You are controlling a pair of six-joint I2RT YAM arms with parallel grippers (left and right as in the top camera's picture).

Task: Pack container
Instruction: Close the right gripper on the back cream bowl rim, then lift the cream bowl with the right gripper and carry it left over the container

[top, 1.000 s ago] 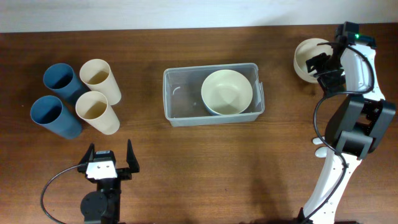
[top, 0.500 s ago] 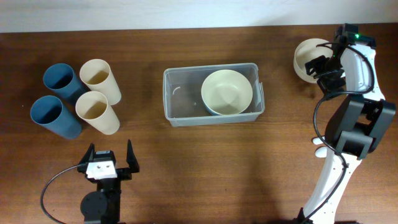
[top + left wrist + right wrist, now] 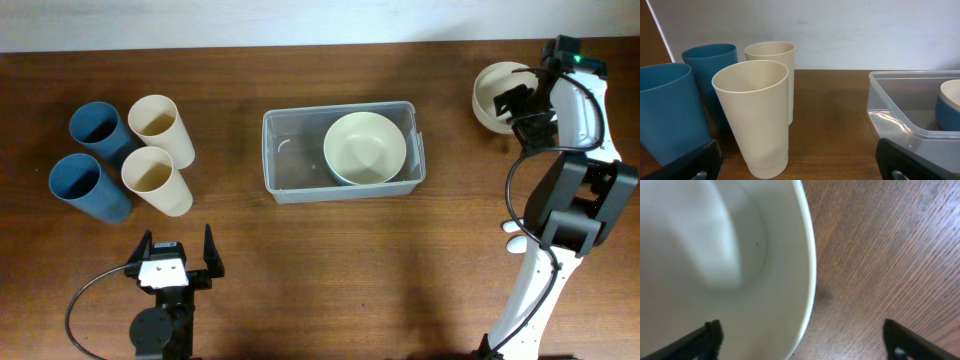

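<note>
The clear plastic container point(image 3: 290, 165) sits mid-table with a cream bowl point(image 3: 365, 148) in its right half. A second cream bowl point(image 3: 492, 92) stands at the far right. My right gripper point(image 3: 522, 100) is open and straddles that bowl's right rim. In the right wrist view one finger is over the inside of the bowl point(image 3: 715, 255) and the other is over the wood, with the right gripper point(image 3: 802, 340) not closed on the rim. My left gripper point(image 3: 178, 262) rests open near the front edge, holding nothing. The left wrist view shows the container point(image 3: 900, 100) at the right, beyond the left gripper point(image 3: 800, 162).
Two blue cups point(image 3: 92, 128) point(image 3: 80, 182) and two cream cups point(image 3: 160, 125) point(image 3: 155, 178) lie in a cluster at the left. In the left wrist view the nearest cream cup point(image 3: 754, 115) stands close ahead. The table's back edge runs just behind the right bowl.
My right gripper has shifted slightly to the right at the bowl's rim. The left arm, the container and the cups have not moved.
</note>
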